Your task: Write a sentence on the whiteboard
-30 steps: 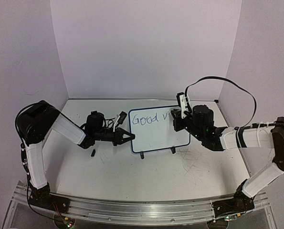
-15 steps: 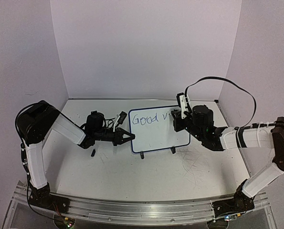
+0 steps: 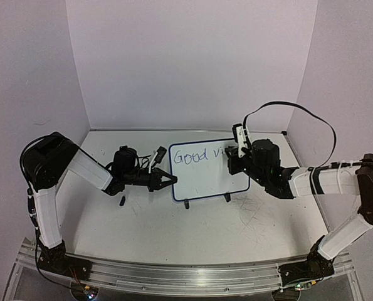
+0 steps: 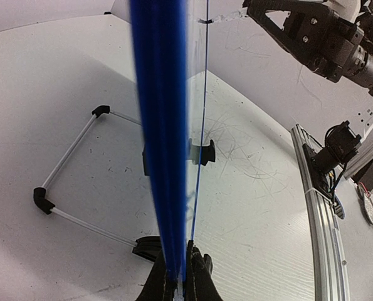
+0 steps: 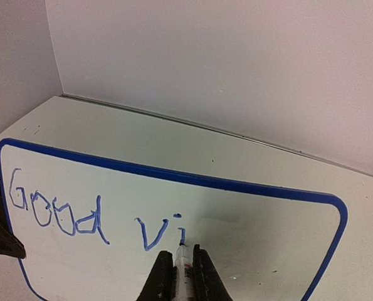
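My right end effector [image 5: 181,254] is closed down narrow on a slim white-barrelled marker with a dark tip [image 5: 182,266]. That tip touches the small white rectangular whiteboard with the thin blue rounded frame [image 5: 255,232] just ahead of my fingers. My left end effector [image 4: 181,258] is pinched shut on the board's left edge, holding it upright. The dark blue handwritten sentence [image 5: 61,213] reads only "Good vi", trailing off to the left of the marker tip, so I judge most of the writing is yet to come.

If I press too hard, the board could rock back on its two small black feet [image 3: 186,204] or pivot about my left grip, which would skew the strokes. The thin barrel could also slip between my fingers, lifting the tip and breaking the line. There is limited board to the right of the tip, so large letters may crowd the frame.

The matte grey-white worktop [image 3: 173,232] is smooth and lightly scratched, so the feet could skid on it. A small black object [image 3: 121,201] lies near my left end effector, and I cannot tell what it is. Plain pale walls [image 3: 192,63] close in beyond the board and on both sides.
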You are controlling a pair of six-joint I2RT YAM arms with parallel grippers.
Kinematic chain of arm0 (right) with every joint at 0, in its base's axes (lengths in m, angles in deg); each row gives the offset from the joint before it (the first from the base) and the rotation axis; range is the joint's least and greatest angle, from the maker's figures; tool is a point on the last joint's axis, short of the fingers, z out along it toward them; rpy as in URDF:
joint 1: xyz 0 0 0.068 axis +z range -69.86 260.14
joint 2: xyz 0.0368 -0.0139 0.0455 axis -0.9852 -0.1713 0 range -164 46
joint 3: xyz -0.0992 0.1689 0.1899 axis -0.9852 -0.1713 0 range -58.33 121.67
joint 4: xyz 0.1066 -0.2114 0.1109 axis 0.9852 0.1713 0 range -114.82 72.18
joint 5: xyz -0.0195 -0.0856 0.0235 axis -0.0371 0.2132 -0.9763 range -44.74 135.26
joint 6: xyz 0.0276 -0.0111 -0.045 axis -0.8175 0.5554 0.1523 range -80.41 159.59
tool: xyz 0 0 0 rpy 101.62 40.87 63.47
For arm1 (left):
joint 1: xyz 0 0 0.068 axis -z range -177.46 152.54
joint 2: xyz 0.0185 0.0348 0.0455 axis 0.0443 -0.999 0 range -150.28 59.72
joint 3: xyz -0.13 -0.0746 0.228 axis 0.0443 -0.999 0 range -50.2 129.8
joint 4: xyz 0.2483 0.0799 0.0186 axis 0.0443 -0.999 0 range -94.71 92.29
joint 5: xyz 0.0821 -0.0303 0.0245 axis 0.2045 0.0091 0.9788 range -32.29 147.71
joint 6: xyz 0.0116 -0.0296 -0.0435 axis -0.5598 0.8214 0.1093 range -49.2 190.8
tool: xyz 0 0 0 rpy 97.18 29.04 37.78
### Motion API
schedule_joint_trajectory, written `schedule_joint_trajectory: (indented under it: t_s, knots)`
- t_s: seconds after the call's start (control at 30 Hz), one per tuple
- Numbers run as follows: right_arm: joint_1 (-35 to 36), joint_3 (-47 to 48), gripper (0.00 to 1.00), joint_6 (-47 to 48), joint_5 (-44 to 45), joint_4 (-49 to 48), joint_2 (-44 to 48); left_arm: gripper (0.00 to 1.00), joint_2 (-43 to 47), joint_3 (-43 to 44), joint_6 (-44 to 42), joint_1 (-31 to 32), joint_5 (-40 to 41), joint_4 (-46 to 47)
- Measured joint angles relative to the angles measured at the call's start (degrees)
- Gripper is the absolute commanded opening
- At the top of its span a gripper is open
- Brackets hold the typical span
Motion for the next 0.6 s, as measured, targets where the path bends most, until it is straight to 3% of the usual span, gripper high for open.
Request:
schedule_joint_trajectory:
  t_s: [0.6]
  knots:
    - [0.0, -1.1, 0.00, -1.3, -0.6, 1.0, 0.1, 0.00, 0.0, 0.0, 0.3, 0.0, 0.0, 0.0]
